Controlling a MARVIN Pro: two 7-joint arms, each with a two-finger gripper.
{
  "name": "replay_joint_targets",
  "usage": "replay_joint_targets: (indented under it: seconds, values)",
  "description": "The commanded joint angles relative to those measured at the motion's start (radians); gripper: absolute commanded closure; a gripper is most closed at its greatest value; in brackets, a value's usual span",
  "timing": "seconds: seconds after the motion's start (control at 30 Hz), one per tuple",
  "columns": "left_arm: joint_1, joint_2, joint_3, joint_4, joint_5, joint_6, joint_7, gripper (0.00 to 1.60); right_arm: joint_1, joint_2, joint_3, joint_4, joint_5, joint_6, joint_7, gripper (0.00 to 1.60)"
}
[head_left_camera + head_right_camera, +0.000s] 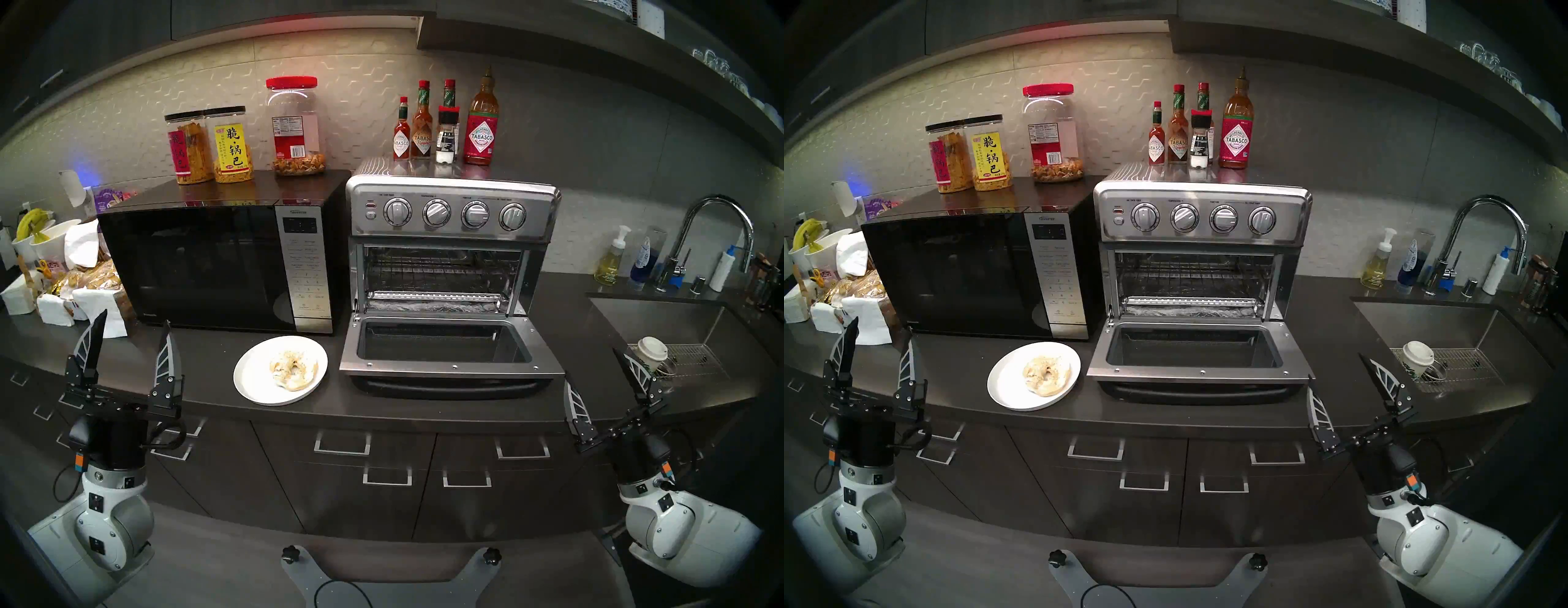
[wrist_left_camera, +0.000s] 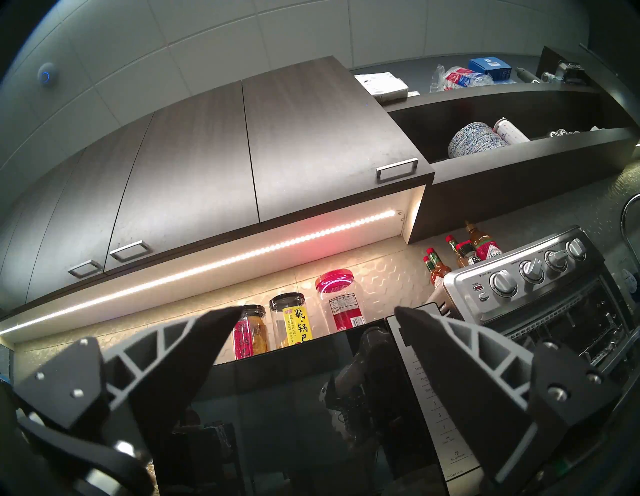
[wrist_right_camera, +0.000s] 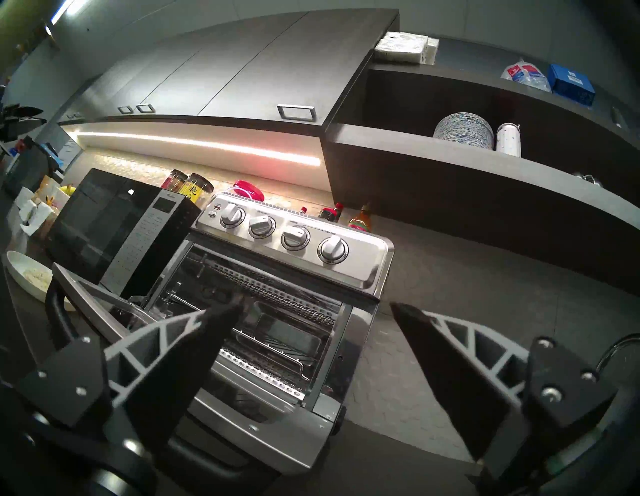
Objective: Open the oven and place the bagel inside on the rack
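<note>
Pale cream-tan sliced bagel ring (image 1: 292, 368) w/ small centre hole, seed specks on top, lies on round white plate (image 1: 254, 378) nr desk front edge, just left of stainless-steel toaster oven (image 1: 452, 237); glass door (image 1: 445, 348) dropped flat, wire rack (image 1: 441, 271) bare. Left tool (image 1: 129, 337) & right tool (image 1: 592, 369) wide, empty.

Steel-grey oven (image 1: 452, 212); cream-tan bagel (image 1: 292, 368); white plate (image 1: 254, 382); black microwave (image 1: 195, 263); dark countertop (image 1: 203, 361).

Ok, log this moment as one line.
oven door open | bagel on plate, not on rack | left gripper open, empty | right gripper open, empty
</note>
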Motion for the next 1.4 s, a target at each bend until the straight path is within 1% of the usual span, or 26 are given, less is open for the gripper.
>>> replay_joint_targets:
  seconds: [0.0, 0.03, 0.07, 0.17, 0.23, 0.3, 0.37, 0.43, 0.47, 0.5, 0.53, 0.57, 0.6, 0.63, 0.67, 0.7, 0.73, 0.77, 0.8, 0.83, 0.93, 0.97, 1.03, 1.07, 1.13, 1.37]
  values:
    - [0.023, 0.051, -0.052, -0.021, -0.059, 0.01, -0.006, 0.0, 0.007, 0.009, -0.003, -0.009, 0.003, -0.004, -0.014, 0.0]
    - [0.024, 0.065, -0.057, -0.013, -0.079, -0.011, -0.008, 0.0, 0.007, 0.01, -0.004, -0.009, 0.002, -0.004, -0.016, 0.0]
    - [0.025, 0.074, -0.063, -0.012, -0.096, -0.017, -0.007, 0.0, 0.007, 0.01, -0.004, -0.009, 0.001, -0.004, -0.016, 0.0]
    - [0.067, 0.121, -0.102, -0.033, -0.169, -0.016, -0.019, 0.0, 0.007, 0.011, -0.005, -0.009, -0.001, -0.004, -0.019, 0.0]
    - [0.092, 0.148, -0.113, -0.055, -0.225, -0.013, -0.025, 0.0, 0.007, 0.01, -0.004, -0.008, -0.002, -0.004, -0.019, 0.0]
    - [0.119, 0.158, -0.119, -0.076, -0.272, -0.004, -0.043, 0.0, 0.007, 0.01, -0.005, -0.008, -0.003, -0.004, -0.02, 0.0]
    - [0.16, 0.189, -0.125, -0.081, -0.313, 0.001, -0.061, 0.0, 0.007, 0.011, -0.005, -0.008, -0.003, -0.004, -0.021, 0.0]
    - [0.186, 0.202, -0.118, -0.083, -0.351, 0.003, -0.084, 0.0, 0.007, 0.011, -0.005, -0.008, -0.004, -0.004, -0.021, 0.0]
    - [0.179, 0.2, -0.105, -0.08, -0.363, 0.006, -0.097, 0.0, 0.008, 0.011, -0.005, -0.008, -0.004, -0.004, -0.022, 0.0]
    - [0.21, 0.211, -0.105, -0.089, -0.403, -0.001, -0.101, 0.0, 0.008, 0.011, -0.005, -0.008, -0.004, -0.004, -0.022, 0.0]
    - [0.211, 0.209, -0.088, -0.086, -0.412, 0.002, -0.107, 0.0, 0.007, 0.011, -0.005, -0.008, -0.004, -0.004, -0.022, 0.0]
    - [0.234, 0.216, -0.092, -0.09, -0.43, 0.0, -0.114, 0.0, 0.008, 0.011, -0.005, -0.008, -0.005, -0.004, -0.022, 0.0]
    - [0.226, 0.214, -0.079, -0.088, -0.45, 0.003, -0.128, 0.0, 0.008, 0.011, -0.006, -0.008, -0.005, -0.004, -0.023, 0.0]
    - [0.251, 0.219, -0.08, -0.09, -0.466, 0.008, -0.128, 0.0, 0.008, 0.011, -0.006, -0.008, -0.005, -0.004, -0.023, 0.0]
    - [0.258, 0.223, -0.078, -0.086, -0.487, 0.011, -0.141, 0.0, 0.008, 0.012, -0.006, -0.008, -0.005, -0.004, -0.023, 0.0]
    - [0.26, 0.223, -0.076, -0.079, -0.487, 0.028, -0.151, 0.0, 0.008, 0.012, -0.006, -0.008, -0.005, -0.004, -0.023, 0.0]
    - [0.281, 0.232, -0.09, -0.075, -0.501, 0.044, -0.167, 0.0, 0.008, 0.012, -0.006, -0.008, -0.005, -0.004, -0.024, 0.0]
    - [0.282, 0.231, -0.093, -0.069, -0.507, 0.052, -0.179, 0.0, 0.008, 0.013, -0.007, -0.008, -0.005, -0.004, -0.025, 0.0]
    - [0.317, 0.242, -0.119, -0.078, -0.528, 0.054, -0.189, 0.0, 0.008, 0.013, -0.007, -0.008, -0.005, -0.004, -0.025, 0.0]
    - [0.304, 0.234, -0.115, -0.077, -0.543, 0.063, -0.207, 0.0, 0.008, 0.014, -0.008, -0.008, -0.005, -0.004, -0.026, 0.0]
    - [0.346, 0.237, -0.156, -0.088, -0.582, 0.075, -0.241, 0.0, 0.008, 0.015, -0.009, -0.008, -0.006, -0.004, -0.028, 0.0]
    - [0.374, 0.241, -0.18, -0.094, -0.598, 0.077, -0.253, 0.0, 0.008, 0.016, -0.009, -0.008, -0.006, -0.004, -0.029, 0.0]
    - [0.373, 0.226, -0.192, -0.097, -0.624, 0.09, -0.288, 0.0, 0.009, 0.017, -0.01, -0.008, -0.006, -0.004, -0.03, 0.0]
    - [0.397, 0.23, -0.212, -0.102, -0.634, 0.091, -0.295, 0.0, 0.009, 0.017, -0.01, -0.008, -0.007, -0.004, -0.031, 0.0]
    - [0.41, 0.218, -0.233, -0.107, -0.661, 0.102, -0.33, 0.0, 0.009, 0.019, -0.011, -0.008, -0.007, -0.004, -0.033, 0.0]
    - [0.418, 0.18, -0.297, -0.123, -0.75, 0.14, -0.447, 0.0, 0.01, 0.023, -0.016, -0.008, -0.01, -0.004, -0.041, 0.0]
